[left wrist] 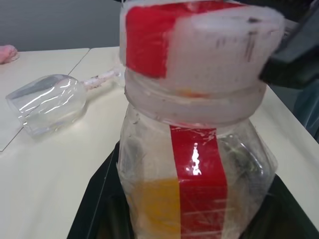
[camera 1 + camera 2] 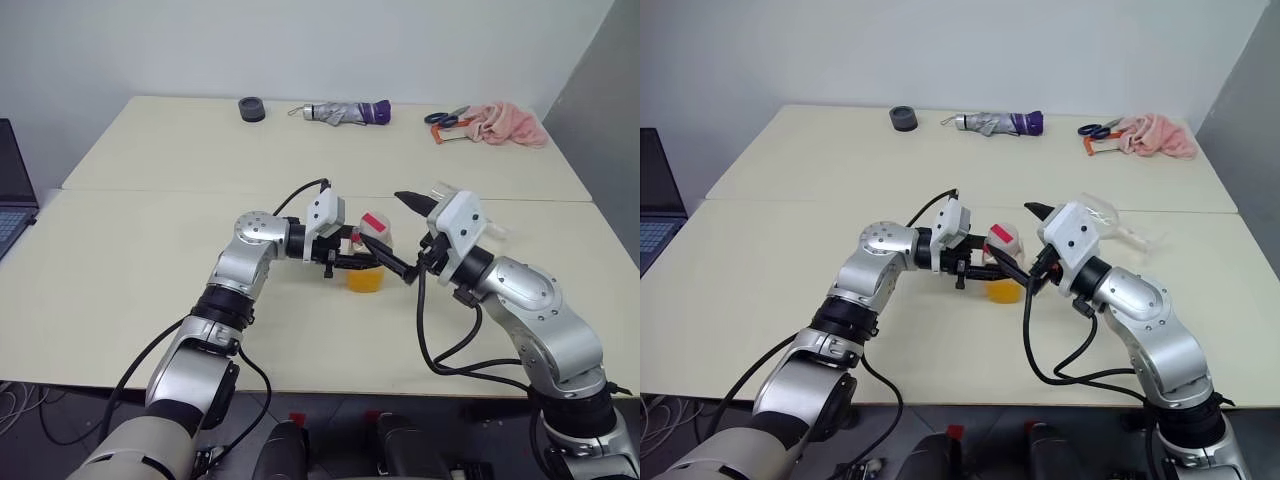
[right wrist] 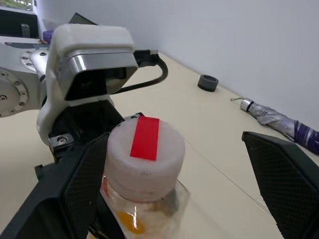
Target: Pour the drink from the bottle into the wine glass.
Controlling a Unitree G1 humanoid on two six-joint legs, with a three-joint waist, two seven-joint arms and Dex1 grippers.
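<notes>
While the left gripper (image 2: 345, 252) clamps the bottle (image 2: 366, 262) at table centre, the right gripper (image 3: 164, 164) stands spread around its cap (image 3: 144, 152). Light, slick plastic with sloshing drink (image 2: 364, 278): grip the body, not the cap. At two o'clock the fragile wine glass (image 1: 47, 102) lies toppled. Beyond, the cream table (image 2: 150, 250) carries an umbrella (image 2: 345, 112) at twelve.

Silver arms, black cables — white wrist housings

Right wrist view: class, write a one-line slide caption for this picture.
Open right tool straddling the capped bottle of orange drink, which the left tool grips.
</notes>
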